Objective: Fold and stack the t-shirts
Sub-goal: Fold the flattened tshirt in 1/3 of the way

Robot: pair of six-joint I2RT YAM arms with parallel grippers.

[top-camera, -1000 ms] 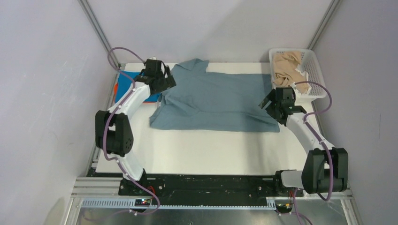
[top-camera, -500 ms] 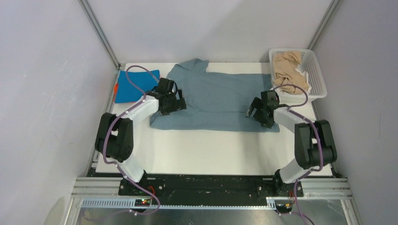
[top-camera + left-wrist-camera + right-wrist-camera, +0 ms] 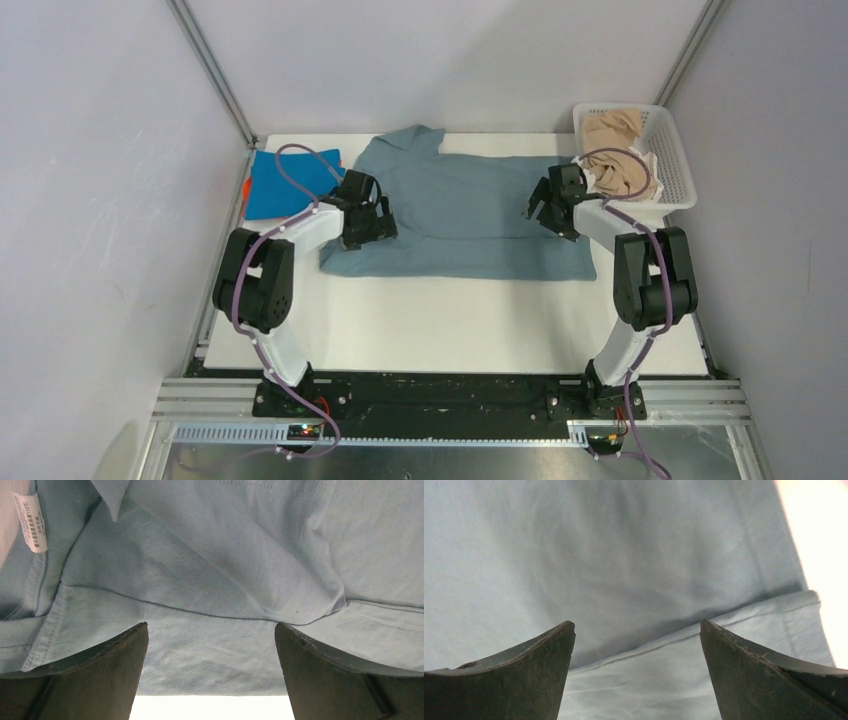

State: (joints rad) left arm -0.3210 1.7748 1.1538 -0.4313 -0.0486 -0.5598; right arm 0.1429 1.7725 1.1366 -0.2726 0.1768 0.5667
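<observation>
A spread t-shirt (image 3: pixel 470 215) lies across the upper middle of the desk (image 3: pixel 450 320). Left of it, in the upper left, sits a folded t-shirt (image 3: pixel 280 185). At upper right, a basket (image 3: pixel 680 165) holds crumpled t-shirts (image 3: pixel 610 140). The left tool (image 3: pixel 376 222) is over the spread t-shirt's left side, and the right tool (image 3: pixel 541 211) is over its right side.

A large grey-blue t-shirt (image 3: pixel 470 215) lies flat across the far half of the white table (image 3: pixel 450 320). It is folded into a long band, with one short sleeve poking out at its far left end. A white care label (image 3: pixel 30 522) shows near its collar. Just left of it lies a folded bright blue t-shirt (image 3: pixel 270 185), with a sliver of an orange t-shirt (image 3: pixel 246 188) at its left edge. Crumpled beige t-shirts (image 3: pixel 608 135) sit heaped in a white basket (image 3: pixel 672 150) at the far right corner.
</observation>
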